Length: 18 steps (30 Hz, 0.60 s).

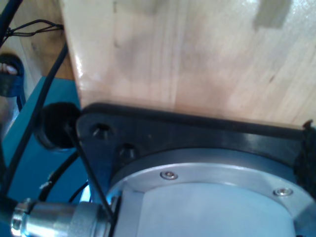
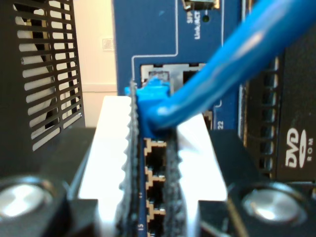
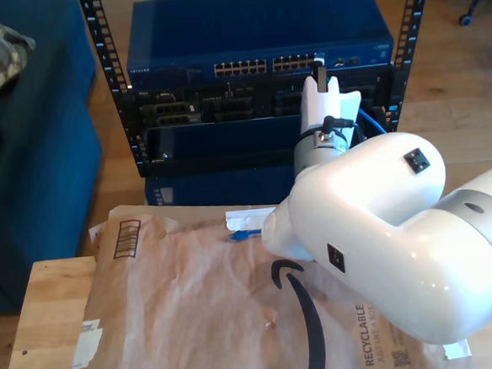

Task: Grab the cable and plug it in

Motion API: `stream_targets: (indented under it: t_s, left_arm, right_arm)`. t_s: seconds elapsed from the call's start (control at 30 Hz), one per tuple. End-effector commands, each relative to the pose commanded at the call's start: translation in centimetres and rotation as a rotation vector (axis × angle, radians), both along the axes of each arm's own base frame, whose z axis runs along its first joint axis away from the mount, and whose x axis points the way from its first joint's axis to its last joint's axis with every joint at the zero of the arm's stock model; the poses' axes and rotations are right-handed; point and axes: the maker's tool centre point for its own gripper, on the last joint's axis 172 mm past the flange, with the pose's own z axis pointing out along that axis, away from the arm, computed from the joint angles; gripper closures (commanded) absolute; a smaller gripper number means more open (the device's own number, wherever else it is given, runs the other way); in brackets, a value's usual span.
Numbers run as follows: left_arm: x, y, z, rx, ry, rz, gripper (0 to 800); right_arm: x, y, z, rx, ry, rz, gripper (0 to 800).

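My second gripper [image 2: 153,163] pinches the cable [image 2: 232,64] just behind its plug [image 2: 153,91], at the blue switch's [image 2: 163,34] ports. My first gripper's state: open.

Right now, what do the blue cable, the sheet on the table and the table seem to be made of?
The cable: smooth, slightly glossy plastic sheath, by its sheen. The sheet: matte brown packing paper, creased and printed "RECYCLABLE". The table: pale wood, probably varnished; grain shows.

Soft daylight throughout; first wrist view blurred, exterior view sharp.
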Motion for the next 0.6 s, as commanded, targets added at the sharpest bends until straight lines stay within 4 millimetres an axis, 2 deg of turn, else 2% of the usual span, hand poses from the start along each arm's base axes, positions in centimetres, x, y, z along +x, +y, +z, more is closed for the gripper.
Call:
stream_targets:
  t_s: [0.17,0.33,0.6]
  left_arm:
    - [0.0,0.0,0.0,0.0,0.0,-0.002,0]
    - [0.0,0.0,0.0,0.0,0.0,-0.002,0]
    - [0.0,0.0,0.0,0.0,0.0,-0.002,0]
  right_arm:
    - [0.2,-0.4,-1.0,-0.001,0.022,-0.005,800]
    - [0.5,-1.0,-0.8,0.004,0.019,-0.014,800]
    - [0.7,-0.8,0.1,0.013,0.003,-0.014,800]
